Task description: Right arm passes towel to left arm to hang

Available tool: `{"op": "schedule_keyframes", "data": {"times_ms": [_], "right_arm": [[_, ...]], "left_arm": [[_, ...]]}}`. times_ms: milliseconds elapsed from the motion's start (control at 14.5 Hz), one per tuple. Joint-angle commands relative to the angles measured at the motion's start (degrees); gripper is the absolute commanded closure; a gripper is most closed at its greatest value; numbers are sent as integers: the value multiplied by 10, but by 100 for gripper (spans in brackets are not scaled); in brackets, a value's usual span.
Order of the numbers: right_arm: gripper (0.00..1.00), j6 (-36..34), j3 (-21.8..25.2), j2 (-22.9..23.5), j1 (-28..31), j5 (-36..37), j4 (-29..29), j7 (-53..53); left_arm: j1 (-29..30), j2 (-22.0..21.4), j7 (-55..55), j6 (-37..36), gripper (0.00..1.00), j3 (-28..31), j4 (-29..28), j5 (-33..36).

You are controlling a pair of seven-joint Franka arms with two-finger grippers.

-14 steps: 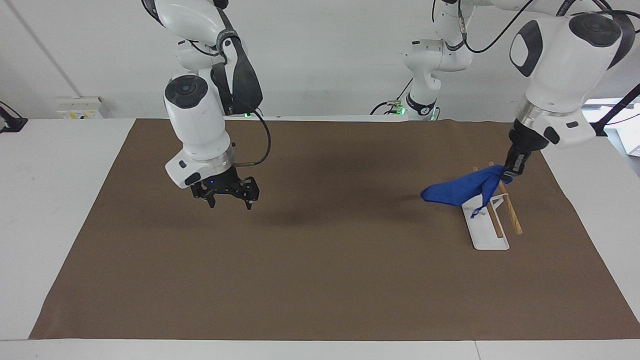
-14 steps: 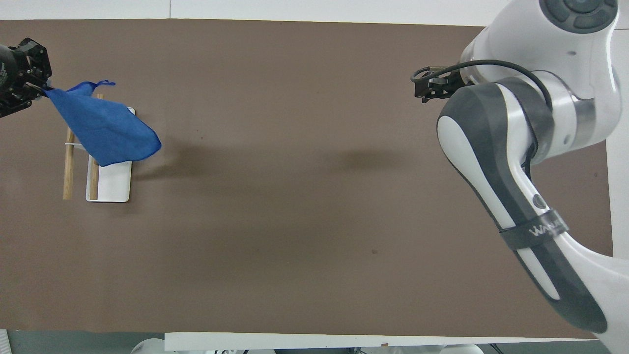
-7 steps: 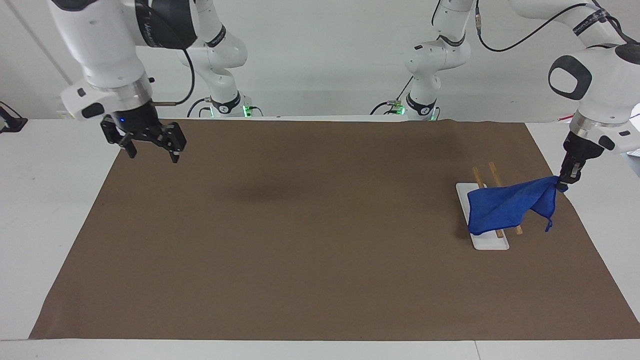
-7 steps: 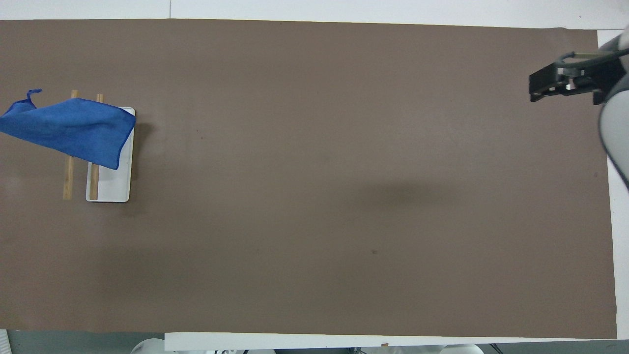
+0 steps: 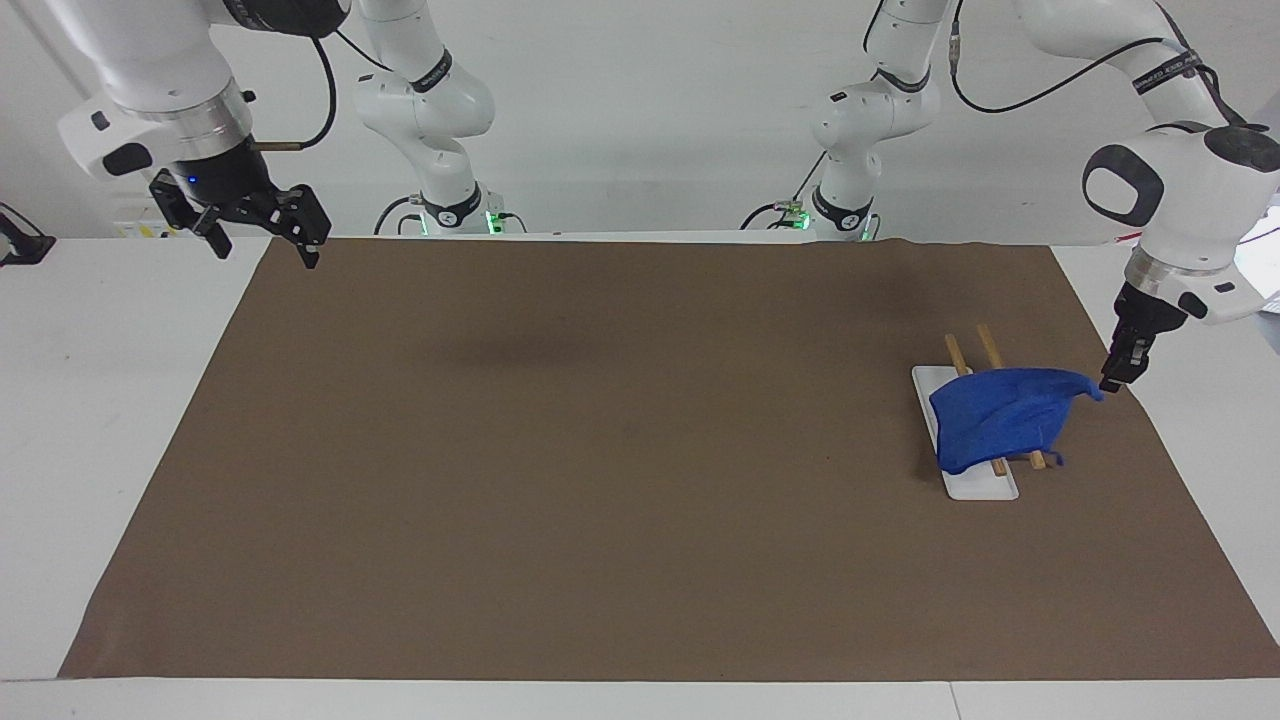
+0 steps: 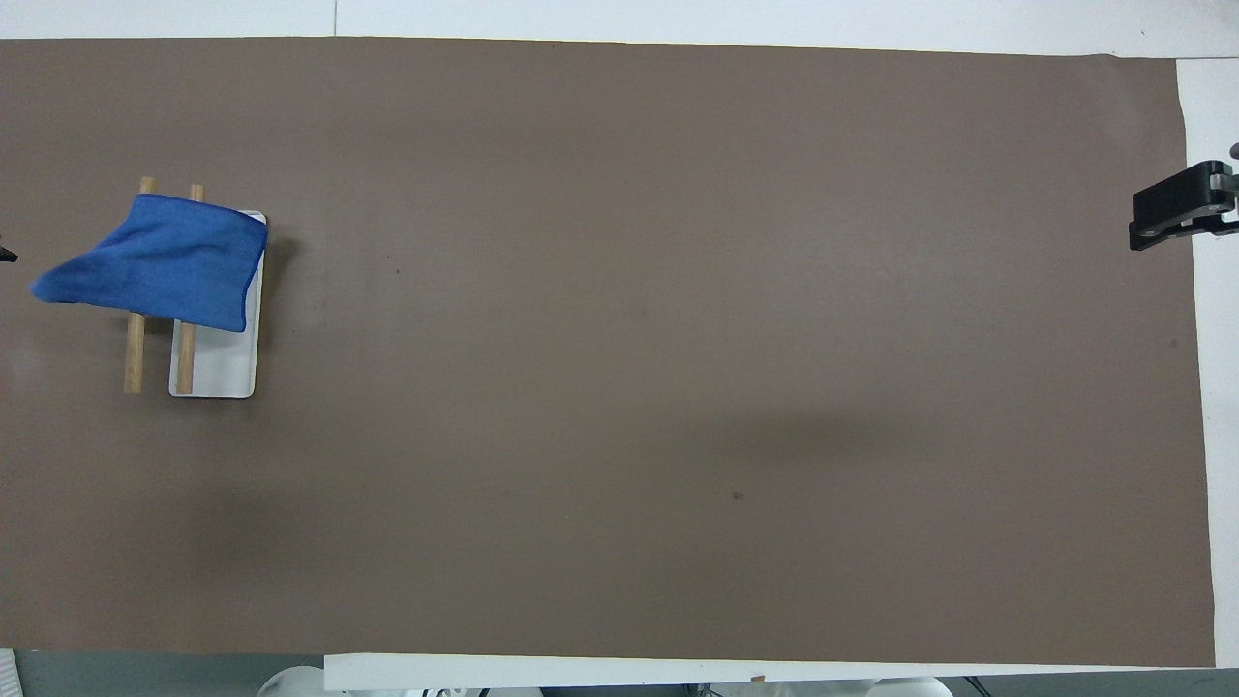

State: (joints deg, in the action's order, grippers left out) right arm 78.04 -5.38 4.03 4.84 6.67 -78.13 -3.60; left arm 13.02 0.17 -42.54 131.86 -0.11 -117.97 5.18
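Observation:
The blue towel (image 5: 1000,420) is draped over the two wooden rods (image 5: 988,343) of a small rack with a white base (image 5: 985,487), at the left arm's end of the mat. One corner sticks out toward my left gripper (image 5: 1110,381), which hangs just off that corner. In the overhead view the towel (image 6: 165,266) lies apart from the left gripper's tip (image 6: 5,255), so nothing is held. My right gripper (image 5: 265,252) is open and empty, raised over the table's edge at the right arm's end; part of it shows in the overhead view (image 6: 1176,206).
A brown mat (image 5: 600,450) covers most of the white table (image 5: 110,400). The rack's rods (image 6: 134,358) and base (image 6: 227,373) stick out from under the towel on the side nearer the robots.
The left gripper carried the towel across the rack and let it go; it now lies slack over the rods. The right gripper drew back and up to the right arm's end.

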Motion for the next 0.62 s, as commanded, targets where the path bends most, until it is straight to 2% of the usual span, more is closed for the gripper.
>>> {"op": "schedule_keyframes", "data": {"times_ms": [0, 138, 207, 345, 414, 552], "right_arm": [[0, -11, -8, -36, -3, 7, -42, 6], [0, -9, -8, -38, 1, 7, -43, 11], [0, -6, -3, -57, 1, 5, -55, 12], [0, -3, -2, -65, -5, 4, -65, 11], [0, -1, 14, -65, -13, 4, -65, 11], [0, -2, 25, -46, -16, 4, -61, 12]], "left_arm": [[1, -7, 3, -17, 0, -10, 9, -4], [-13, -31, 11, -89, 0, -11, 38, -3], [-24, -39, 26, -144, 0, -12, 63, -3], [-60, -33, 119, -298, 0, -12, 152, -2], [-72, -26, 158, -376, 0, -12, 207, -2], [-89, -4, 227, -475, 0, -14, 281, -2]]}}
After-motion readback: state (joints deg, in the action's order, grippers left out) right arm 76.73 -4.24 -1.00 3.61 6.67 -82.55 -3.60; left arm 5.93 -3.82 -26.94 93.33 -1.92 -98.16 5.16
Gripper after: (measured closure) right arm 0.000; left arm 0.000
